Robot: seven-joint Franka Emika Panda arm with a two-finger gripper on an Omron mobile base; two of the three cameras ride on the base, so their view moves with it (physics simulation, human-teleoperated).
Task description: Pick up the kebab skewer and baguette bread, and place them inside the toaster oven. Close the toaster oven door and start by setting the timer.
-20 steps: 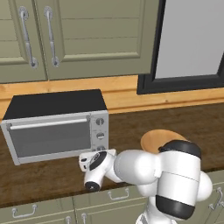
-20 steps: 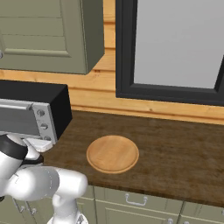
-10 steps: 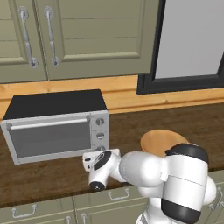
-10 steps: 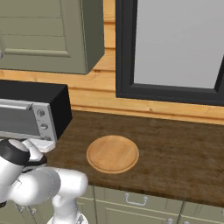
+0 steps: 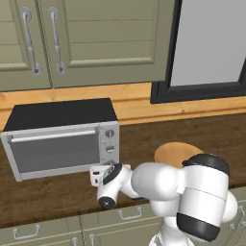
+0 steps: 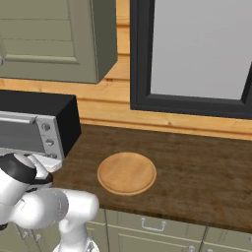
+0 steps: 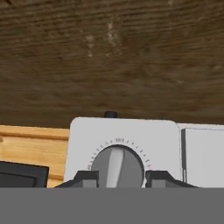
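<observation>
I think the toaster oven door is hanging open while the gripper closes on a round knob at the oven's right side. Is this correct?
Not quite. The toaster oven door is closed, upright against the toaster oven, as the left base view shows. The rest holds: in the hand view the gripper is shut on the round knob, a fingertip on each side of it.

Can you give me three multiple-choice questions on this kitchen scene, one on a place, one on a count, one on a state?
1. Where is the wooden plate?
A. on the counter
B. on the oven's top
C. inside a cabinet

2. How many knobs does the toaster oven show on its front?
A. one
B. three
C. five

3. How is the toaster oven door?
A. dropped open
B. removed
C. shut

Key: 1 A, it lies on the dark counter; 2 B, three stacked at right; 3 C, it stands flush.
</observation>
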